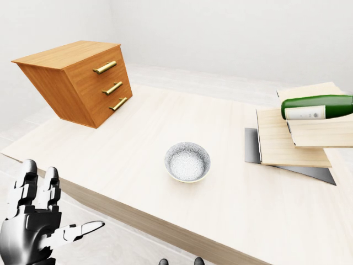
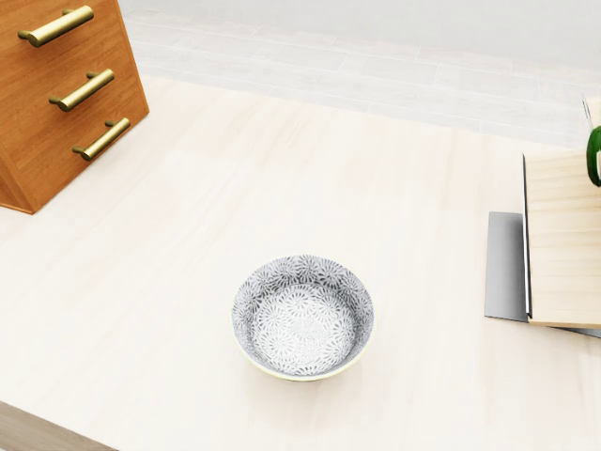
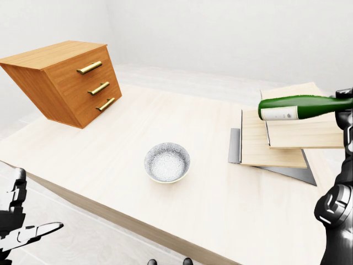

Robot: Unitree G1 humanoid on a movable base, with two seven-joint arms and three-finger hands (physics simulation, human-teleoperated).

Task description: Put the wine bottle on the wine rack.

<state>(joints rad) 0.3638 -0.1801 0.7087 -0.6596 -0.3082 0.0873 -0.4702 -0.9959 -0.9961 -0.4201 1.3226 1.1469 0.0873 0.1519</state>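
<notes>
The dark green glass wine bottle (image 3: 300, 108) lies level above the stepped pale wooden wine rack (image 3: 281, 141), its neck at the right hand (image 3: 347, 118), whose grip I cannot tell; the left hand (image 1: 33, 229) hangs spread, well apart below the pale wooden tabletop (image 1: 138, 149).

Open tabletop (image 1: 127, 149) lies beyond the left hand's fingers (image 1: 33, 182); only 1 bowl (image 1: 187, 162) and a drawer chest (image 1: 77, 80) interrupt it.

The bottle (image 3: 300, 108) neck runs off the right-eye view's right edge, where the right fingers show at it. Left hand (image 1: 34, 229) cropped at bottom.
</notes>
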